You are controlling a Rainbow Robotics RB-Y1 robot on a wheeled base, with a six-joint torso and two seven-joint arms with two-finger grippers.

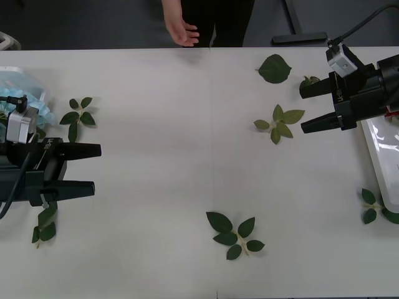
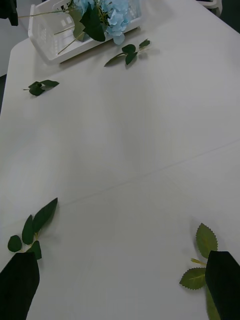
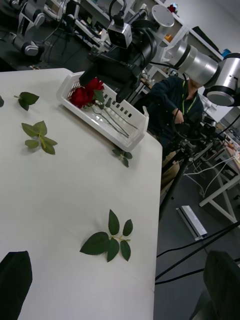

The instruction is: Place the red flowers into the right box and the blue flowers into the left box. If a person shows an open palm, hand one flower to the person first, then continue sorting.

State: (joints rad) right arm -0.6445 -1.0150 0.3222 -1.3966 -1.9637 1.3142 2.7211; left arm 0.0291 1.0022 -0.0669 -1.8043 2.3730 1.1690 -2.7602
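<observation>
A: Red flowers (image 3: 85,94) — where are they?

B: In the right box (image 3: 131,131), heads toward its far end, thin stems running down its length. In the left wrist view the right gripper (image 3: 102,82) hangs just over those heads. The blue flowers (image 2: 114,14) lie in the left box (image 2: 47,42), pale heads at one end, stems and broad leaves trailing toward the other.

A: And the grippers?

B: Both are spread wide and hold nothing. In the front view the left gripper (image 1: 87,168) hangs over the table (image 1: 162,156) just inward of the left box, fingers pointing toward the table's middle. The right gripper hangs just inward of the right box, pointing back the other way.

A: Anything left between them to sort?

B: I see no flower out on the table, only loose leaf sprigs (image 1: 235,233) scattered between the boxes. I judge the sorting as good as done.

A: The person?

B: A hand (image 1: 182,31) hangs at the table's far edge, about midway between the boxes, a little toward the left box. The palm looks relaxed, fingers curled downward; I would not call it an open palm held out.

A: If it opened?

B: Then each arm would reach back to its own box, since the flowers lie outward of both grippers. The left box seems slightly nearer the hand, so a blue flower would be the shorter pass, stem lengthwise toward the person.
</observation>
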